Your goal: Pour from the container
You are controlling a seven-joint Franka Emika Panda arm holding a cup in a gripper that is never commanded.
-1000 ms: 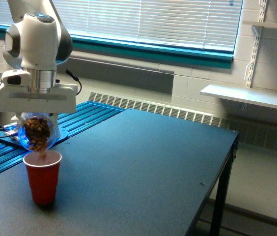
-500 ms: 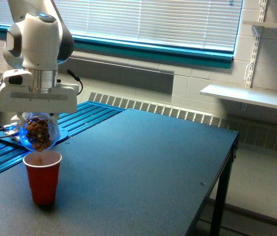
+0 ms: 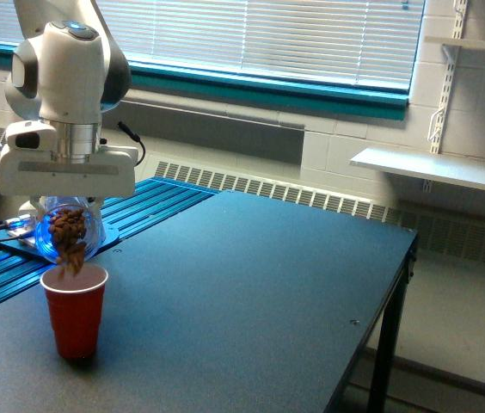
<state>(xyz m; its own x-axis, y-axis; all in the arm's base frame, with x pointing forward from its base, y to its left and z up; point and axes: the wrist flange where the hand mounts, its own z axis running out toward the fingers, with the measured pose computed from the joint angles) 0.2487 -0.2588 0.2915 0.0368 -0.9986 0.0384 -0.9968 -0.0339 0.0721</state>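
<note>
The tool (image 3: 64, 200) is hanging under the white arm and gripping the jar (image 3: 67, 234), which sits right below it; the fingers themselves are hidden behind the wide white body, so how they are closing on the jar cannot be made out. The jar is tipped mouth-down, and brown nuts (image 3: 71, 232) are crowding toward its lower edge, with a few dropping just under the tool into the cup (image 3: 76, 310). The cup is standing upright directly beneath the jar, its rim just below the jar's mouth with only a thin gap between them, on the tabletop (image 3: 225, 301). Beyond the tool, toward the exterior view's left, a blue ribbed surface (image 3: 148, 200) is running beside the tabletop, and blinds (image 3: 260, 34) are covering the window behind.

To pour well here, I judge the tilt should be kept gentle, so the pieces are leaving a few at a time rather than in a clump that could bounce off the rim. The jar's mouth is best held centred over the cup's white inside, and close above it, without touching, since a nudge could tip so light a cup. Any further roll should be slow, as nuts tend to jam and then release all at once
</note>
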